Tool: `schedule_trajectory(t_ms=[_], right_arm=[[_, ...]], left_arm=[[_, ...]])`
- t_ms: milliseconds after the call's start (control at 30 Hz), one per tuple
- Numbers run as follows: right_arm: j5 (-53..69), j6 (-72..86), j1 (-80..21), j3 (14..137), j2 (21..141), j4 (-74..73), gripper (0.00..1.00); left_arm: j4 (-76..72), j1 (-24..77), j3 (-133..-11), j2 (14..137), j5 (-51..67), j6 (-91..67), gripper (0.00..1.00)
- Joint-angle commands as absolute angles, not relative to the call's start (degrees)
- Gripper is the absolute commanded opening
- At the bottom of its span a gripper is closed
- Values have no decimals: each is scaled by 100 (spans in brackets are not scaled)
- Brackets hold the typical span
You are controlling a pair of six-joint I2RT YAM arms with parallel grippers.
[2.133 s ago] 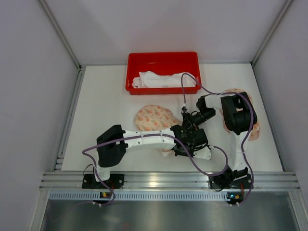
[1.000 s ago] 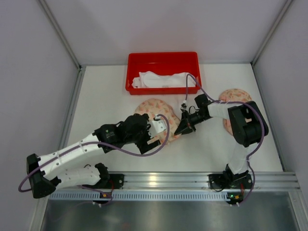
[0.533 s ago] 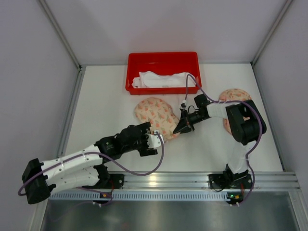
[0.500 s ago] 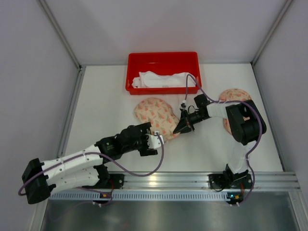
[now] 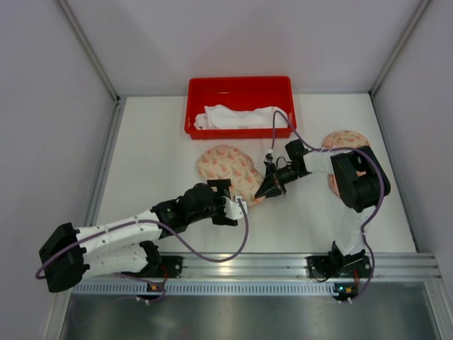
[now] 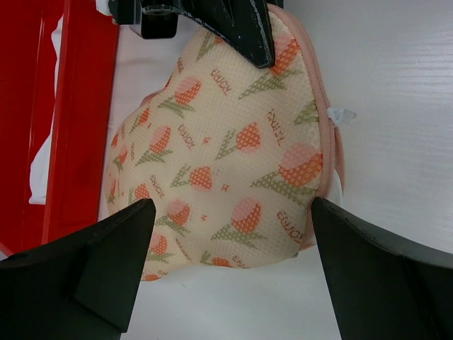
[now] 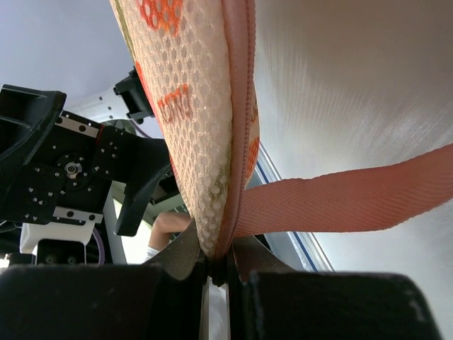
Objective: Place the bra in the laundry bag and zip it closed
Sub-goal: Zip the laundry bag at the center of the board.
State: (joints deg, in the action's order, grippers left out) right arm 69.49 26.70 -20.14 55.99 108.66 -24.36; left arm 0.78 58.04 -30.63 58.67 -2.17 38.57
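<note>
The laundry bag (image 5: 228, 168) is a cream mesh dome with orange tulips, lying mid-table; a second floral dome (image 5: 345, 139) shows behind the right arm. My right gripper (image 5: 268, 190) is shut on the near dome's pink zipped rim (image 7: 239, 106), and a pink strap (image 7: 354, 198) trails beside it. My left gripper (image 5: 237, 205) is open just short of the bag's near edge, with the bag (image 6: 226, 142) ahead of its fingers (image 6: 106, 262) and touching nothing. A white zip pull (image 6: 341, 115) sits on the rim. The white bra (image 5: 241, 117) lies in the red bin.
The red bin (image 5: 239, 85) stands at the back centre of the white table. Grey walls close in left, right and back. An aluminium rail (image 5: 241, 265) runs along the near edge by the arm bases.
My left gripper opened and moved to the left. The right gripper closed on the bag's rim and barely moved.
</note>
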Motion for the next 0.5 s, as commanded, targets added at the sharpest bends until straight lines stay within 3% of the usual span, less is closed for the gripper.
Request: schedule_trajectory(t_ms=[0,467], right_arm=[[7321,2531,-2092,5801,10890,-2479,0],[7471,2470,-2092,5888,10951,-2619,0]], left_arm=[[-404,5783,-3076,5906,-26,3990,98],[-176,5801,-3015,5757,519,4395,98]])
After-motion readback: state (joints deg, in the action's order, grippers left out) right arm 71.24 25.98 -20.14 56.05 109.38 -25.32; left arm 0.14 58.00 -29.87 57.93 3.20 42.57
